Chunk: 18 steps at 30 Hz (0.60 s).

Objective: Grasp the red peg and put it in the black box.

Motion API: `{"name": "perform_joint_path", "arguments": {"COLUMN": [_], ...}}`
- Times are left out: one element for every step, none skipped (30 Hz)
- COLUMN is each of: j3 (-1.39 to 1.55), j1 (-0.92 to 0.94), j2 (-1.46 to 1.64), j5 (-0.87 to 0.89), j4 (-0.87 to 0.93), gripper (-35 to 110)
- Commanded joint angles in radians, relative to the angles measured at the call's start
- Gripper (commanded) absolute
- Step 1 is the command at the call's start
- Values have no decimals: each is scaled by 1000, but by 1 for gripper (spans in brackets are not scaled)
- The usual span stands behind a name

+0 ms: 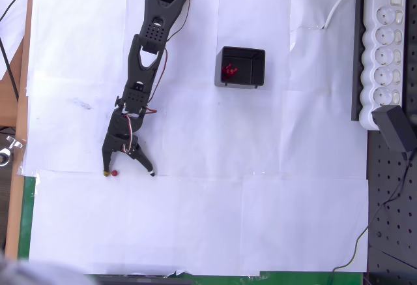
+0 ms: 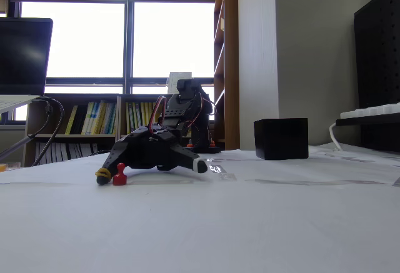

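Overhead view: one black arm reaches down over the white paper sheets [image 1: 260, 220], its gripper [image 1: 128, 172] with fingers spread apart, one red peg [image 1: 115, 173] on the paper between the tips, just beside the yellow-tipped left finger [image 1: 106, 173]; one black box [image 1: 240, 67] sits well apart to the upper right with a cluster of red pieces [image 1: 229, 71] inside, and one white power strip [image 1: 383, 50] lies at the right edge. Fixed view: the one red peg [image 2: 119, 175] stands upright on the paper, touching or nearly touching the yellow fingertip [image 2: 103, 175], the gripper [image 2: 150, 170] low with jaws wide and nothing clamped; the one black box [image 2: 281, 138] stands further back to the right.
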Motion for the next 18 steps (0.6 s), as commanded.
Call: {"name": "perform_joint_path", "arguments": {"j3": [21,18,18,18,18,18,18,18,18,18,18,18,18,18,18,18,18,18], "j1": [17,17,17,17,17,17,17,17,15,15,14,14,14,12,12,12,12,12], "j2": [-9,-9,-9,-9,-9,-9,-9,-9,-9,-9,-9,-9,-9,-9,-9,-9,-8,-8], "j5": [-17,-17,-17,-17,-17,-15,-15,-15,-15,-15,-14,-14,-14,-14,-14,-14,-14,-15], "j4": [-9,-9,-9,-9,-9,-9,-9,-9,-9,-9,-9,-9,-9,-9,-9,-9,-9,-9], "gripper": [50,49,48,45,43,41,41,41,40,38,37,37,34,32,30,30,28,28]}}
